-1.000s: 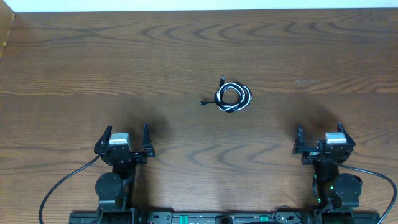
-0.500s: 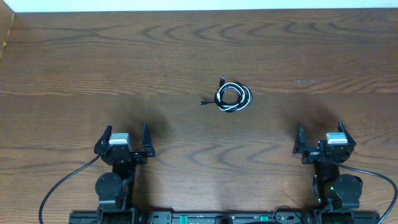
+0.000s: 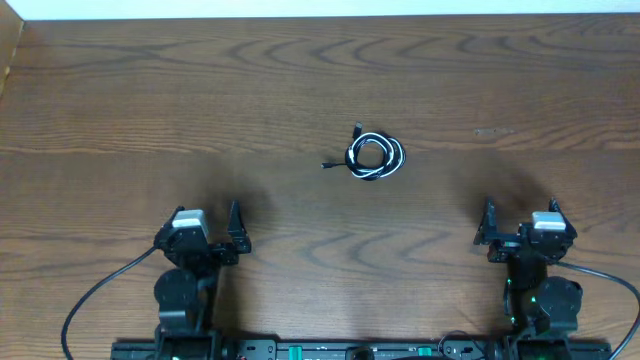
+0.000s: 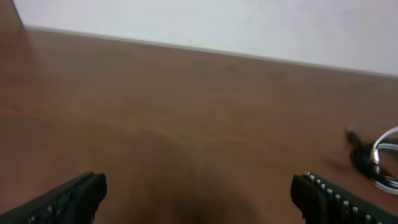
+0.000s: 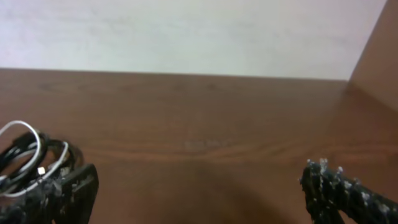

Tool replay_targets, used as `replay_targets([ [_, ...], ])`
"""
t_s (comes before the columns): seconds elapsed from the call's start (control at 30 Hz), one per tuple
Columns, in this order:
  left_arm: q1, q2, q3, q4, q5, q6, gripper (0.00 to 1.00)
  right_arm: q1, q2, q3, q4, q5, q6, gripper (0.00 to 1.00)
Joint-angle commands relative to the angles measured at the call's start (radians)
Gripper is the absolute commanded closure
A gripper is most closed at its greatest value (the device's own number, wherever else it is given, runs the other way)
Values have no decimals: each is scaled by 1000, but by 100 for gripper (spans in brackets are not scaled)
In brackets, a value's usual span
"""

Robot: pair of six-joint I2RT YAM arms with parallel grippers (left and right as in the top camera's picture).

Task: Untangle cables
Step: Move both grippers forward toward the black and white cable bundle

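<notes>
From overhead, the cables (image 3: 374, 156) lay in one small coil on the table (image 3: 300, 80), just past centre toward 12 o'clock, with the white cord (image 3: 397, 152) and black cord (image 3: 353, 160) wound through each other. A plug (image 3: 358, 128) stuck out at the coil's 11 o'clock, and a second plug (image 3: 325, 165) at its 9 o'clock. The left gripper (image 3: 200, 228) sat at the coil's 8 o'clock and the right gripper (image 3: 522, 225) at its 4 o'clock. Both were well apart from it, with jaws spread wide and nothing in them.

In the left wrist view, the left gripper (image 4: 199, 199) showed its fingers (image 4: 74, 196) at the bottom corners with only bare wood between them. The cables (image 4: 376, 158) were a blur at 3 o'clock, cut off by the frame edge.

In the right wrist view, the right gripper (image 5: 202, 193) was equally wide open and empty. The cables (image 5: 31, 162) showed at 8 o'clock, above its left-hand finger (image 5: 62, 193), with a pale wall (image 5: 186, 31) beyond the table.

The cords looked light, limp and thin, likely to slide on the wood and drag each other along. The free plugs seemed the best holds: they are stiff and stand clear of the loops, so one gripper could pin while the other pulled.
</notes>
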Motion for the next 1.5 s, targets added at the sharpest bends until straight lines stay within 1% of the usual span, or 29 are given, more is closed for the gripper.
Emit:
replay_targets([
  [0.0,5,100,94,0,7,-20,0,-5,68,65,-1,29,28,1],
  [0.23,5,371,254,-1,19,-20,0,-5,290,196,-1,29,28,1],
  [0.27,5,448,302,-12,37,-20,0,-5,369,242,-2,26,28,1],
  [0.4,5,583,397,-68,63,-19,0,-5,527,331,-2,24,28,1],
  [0.63,4,753,569,-235,95,-19,0,-5,766,478,-66,5,27,1],
  [0.87,5,845,737,-447,96,-19,0,-5,968,632,-232,-4,26,1],
  [0.9,5,856,761,-476,96,-19,0,-5,995,655,-260,-5,8,1],
  [0.97,5,868,793,-509,97,-20,0,-1,1033,689,-298,-4,-23,1],
  [1.07,5,871,814,-496,102,-19,0,9,1053,725,-334,-5,-44,1],
  [1.4,5,875,813,-493,85,-20,0,9,1053,726,-286,-112,-28,1],
  [1.47,5,875,813,-478,86,-24,0,9,1053,726,-239,-138,23,1],
])
